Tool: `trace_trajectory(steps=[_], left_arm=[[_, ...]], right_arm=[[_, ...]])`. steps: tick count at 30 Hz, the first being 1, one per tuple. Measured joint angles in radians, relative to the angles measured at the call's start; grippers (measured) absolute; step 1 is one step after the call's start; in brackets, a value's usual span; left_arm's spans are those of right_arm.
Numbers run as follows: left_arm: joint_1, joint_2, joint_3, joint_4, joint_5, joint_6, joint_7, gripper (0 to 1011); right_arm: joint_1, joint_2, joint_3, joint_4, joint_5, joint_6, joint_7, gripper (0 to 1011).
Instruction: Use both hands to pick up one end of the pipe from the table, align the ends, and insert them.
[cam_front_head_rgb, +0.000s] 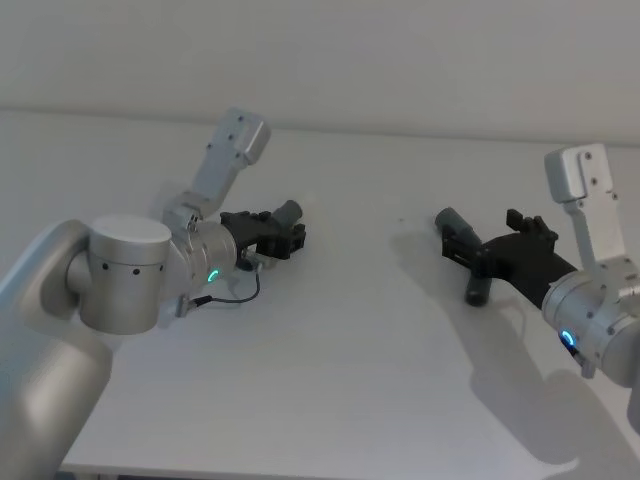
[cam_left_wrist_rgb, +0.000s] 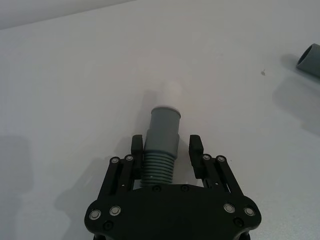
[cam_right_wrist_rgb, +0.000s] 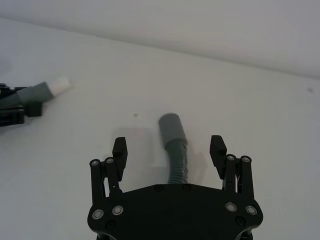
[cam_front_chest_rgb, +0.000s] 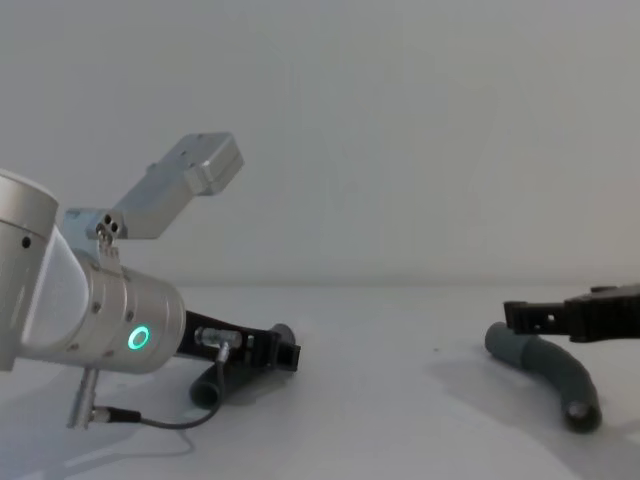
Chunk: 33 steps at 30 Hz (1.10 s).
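Observation:
The pipe lies in two dark-grey pieces on the white table (cam_front_head_rgb: 350, 350). The piece with the white plug tip (cam_left_wrist_rgb: 172, 92) sits between the fingers of my left gripper (cam_left_wrist_rgb: 167, 147), which straddle its ribbed part (cam_left_wrist_rgb: 159, 167). The jaws are narrowed, with a gap left on one side. In the head view this gripper (cam_front_head_rgb: 285, 228) is left of centre, and the cuff (cam_front_head_rgb: 289, 211) pokes out beyond it. My right gripper (cam_right_wrist_rgb: 169, 150) hangs wide open over the other piece (cam_right_wrist_rgb: 175, 142). Its open grey cuff (cam_right_wrist_rgb: 170, 124) points toward the left arm. That piece (cam_front_head_rgb: 470, 275) lies at the right.
The two pieces lie well apart, with bare white table between them. A thin black cable (cam_front_head_rgb: 235, 298) loops beside my left wrist. The table's front edge (cam_front_head_rgb: 300, 472) runs along the bottom of the head view. A plain wall stands behind.

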Motion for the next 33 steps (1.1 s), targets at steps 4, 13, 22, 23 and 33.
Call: trace_trajectory(steps=[4,13,22,23,33], left_arm=[[0.0,0.0,0.0,0.0,0.0,0.0,0.0,531],[0.0,0.0,0.0,0.0,0.0,0.0,0.0,471],[0.0,0.0,0.0,0.0,0.0,0.0,0.0,413],[0.0,0.0,0.0,0.0,0.0,0.0,0.0,404],[0.0,0.0,0.0,0.0,0.0,0.0,0.0,371]], right_arm=[[-0.006,-0.026,0.024,0.0,0.016,0.042,-0.028,1004],[-0.006,-0.069,0.059,0.016,0.039,0.09,-0.058,1004],[0.015,-0.095,0.071,0.052,0.047,0.113,-0.063,1004],[0.015,-0.095,0.071,0.052,0.047,0.113,-0.063,1004],[0.033,-0.101,0.065,0.076,0.043,0.128,-0.048,1004]])
